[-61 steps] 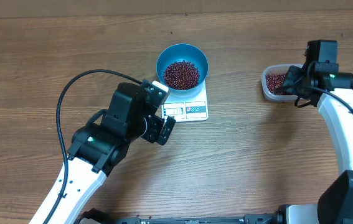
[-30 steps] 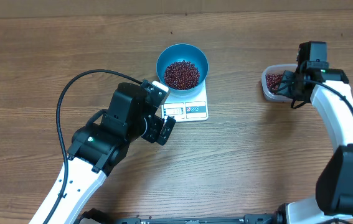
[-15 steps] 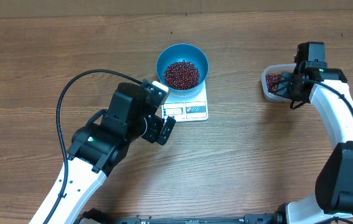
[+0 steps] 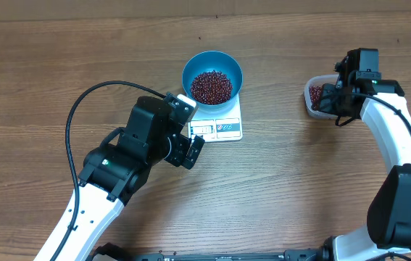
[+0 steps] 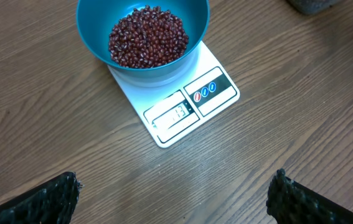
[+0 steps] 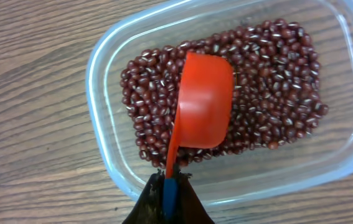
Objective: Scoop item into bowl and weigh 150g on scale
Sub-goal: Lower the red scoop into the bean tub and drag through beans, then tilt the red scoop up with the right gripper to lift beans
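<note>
1. Orange-red scoop (image 6: 204, 102): its thin handle was pinched between the fingers of the right gripper (image 6: 169, 198), which were pressed together on it. Only the right wrist view showed this grip; in the overhead view the arm hid both scoop and fingers.
2. The scoop's cup lay over the beans (image 6: 276, 74) inside a clear plastic tub (image 6: 98, 130). Whether the cup held any beans could not be told.
3. The left gripper (image 5: 173, 186) was spread wide and held nothing. The left wrist view showed only its two dark fingertips at the lower corners, with bare wood between them.
4. Ahead of those fingertips stood the white scale (image 5: 223, 62), with the blue bowl (image 5: 95, 25) resting on its far half.
5. The bowl contained a maroon heap (image 5: 148, 37) of the same beans, well below the rim.
6. The display (image 5: 173, 115) faced the left wrist camera, but its digits were too blurred to read. Overhead, it was only a small pale panel.
7. Only the overhead view showed both stations on the wooden table (image 4: 299, 188): bowl and scale near the centre, tub well apart at the right.
</note>
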### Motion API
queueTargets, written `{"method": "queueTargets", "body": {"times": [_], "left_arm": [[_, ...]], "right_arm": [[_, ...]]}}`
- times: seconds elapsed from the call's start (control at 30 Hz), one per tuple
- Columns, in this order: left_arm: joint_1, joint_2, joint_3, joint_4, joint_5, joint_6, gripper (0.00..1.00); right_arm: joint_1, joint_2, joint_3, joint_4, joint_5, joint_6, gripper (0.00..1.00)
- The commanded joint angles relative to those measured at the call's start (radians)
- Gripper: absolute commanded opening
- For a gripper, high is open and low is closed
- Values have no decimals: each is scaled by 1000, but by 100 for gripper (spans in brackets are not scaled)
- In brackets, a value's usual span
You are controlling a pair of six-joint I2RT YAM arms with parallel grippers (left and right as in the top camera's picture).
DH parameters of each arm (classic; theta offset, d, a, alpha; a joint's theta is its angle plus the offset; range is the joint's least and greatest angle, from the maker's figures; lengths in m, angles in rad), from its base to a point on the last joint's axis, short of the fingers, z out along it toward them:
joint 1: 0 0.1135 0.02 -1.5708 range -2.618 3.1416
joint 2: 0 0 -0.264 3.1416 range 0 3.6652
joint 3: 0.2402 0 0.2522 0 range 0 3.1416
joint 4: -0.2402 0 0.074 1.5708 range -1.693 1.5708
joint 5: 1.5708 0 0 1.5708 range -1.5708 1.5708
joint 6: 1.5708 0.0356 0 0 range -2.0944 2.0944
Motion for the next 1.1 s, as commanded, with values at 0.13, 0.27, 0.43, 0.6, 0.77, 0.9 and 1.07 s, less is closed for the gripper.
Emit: {"method": "queueTargets", "body": {"times": [0.13, 0.27, 0.43, 0.6, 0.77, 0.9, 1.07], "left_arm": [[-3, 7, 24, 3, 15, -10, 99], [-3, 7, 24, 3, 15, -10, 100], [-3, 7, 24, 3, 15, -10, 99], [-3, 7, 24, 3, 15, -10, 100], [-3, 7, 24, 3, 15, -10, 100], [-3, 7, 24, 3, 15, -10, 99], [-3, 7, 24, 3, 15, -10, 100]], "right_arm": [[-5, 6, -1, 10, -85, -34, 4], [-24, 6, -1, 10, -141, -49, 4], [-94, 6, -1, 13, -293, -68, 4], [-157, 6, -1, 13, -403, -87, 4], [-174, 7, -2, 10, -410, -87, 4], [-174, 11, -2, 14, -457, -86, 4], [-191, 35, -2, 15, -519, -86, 4]]}}
